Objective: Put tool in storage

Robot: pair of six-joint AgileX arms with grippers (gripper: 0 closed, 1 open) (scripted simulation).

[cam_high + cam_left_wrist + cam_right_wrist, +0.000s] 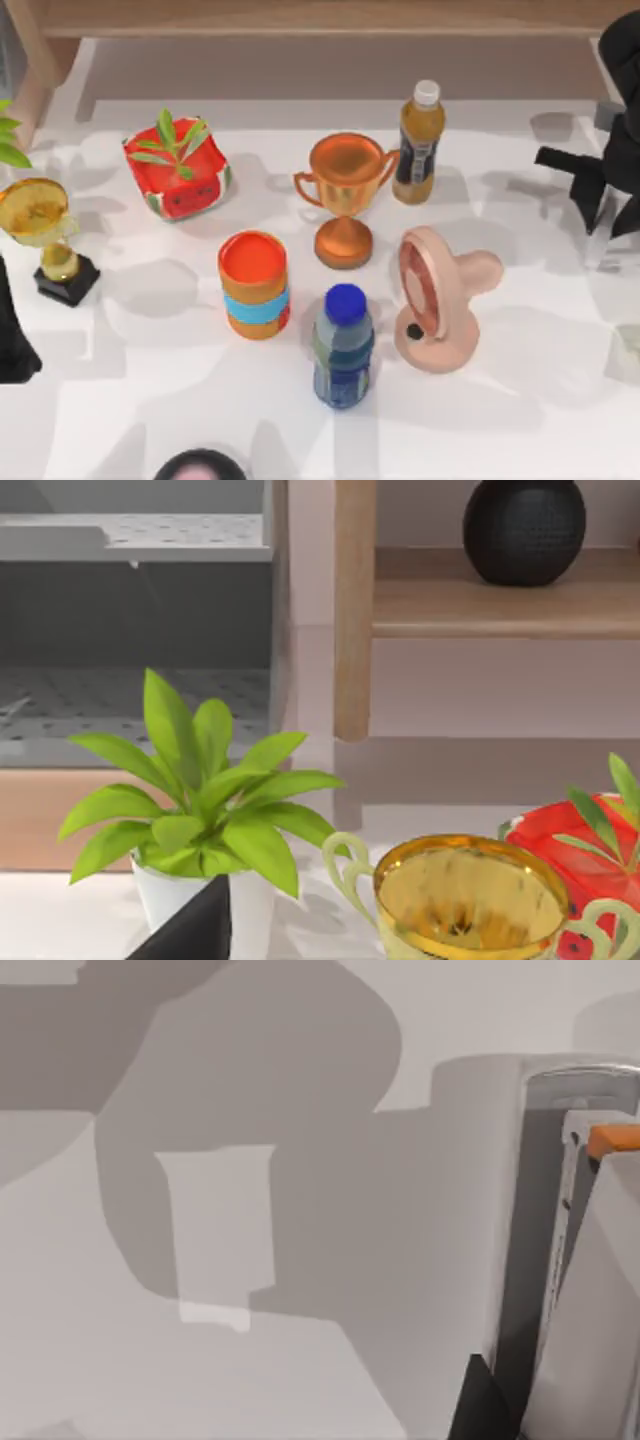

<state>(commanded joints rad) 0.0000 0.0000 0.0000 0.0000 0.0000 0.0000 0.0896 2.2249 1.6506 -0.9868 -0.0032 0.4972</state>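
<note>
Whether either pair of jaws is apart or together cannot be told. The right gripper (575,180) hangs over the tabletop's (560,400) far right; in its wrist view a whitish-grey piece (600,1300) with an orange tip lies close by, and I cannot tell if it is the tool. The left arm (12,340) is parked at the left edge, near the gold trophy (45,235).
</note>
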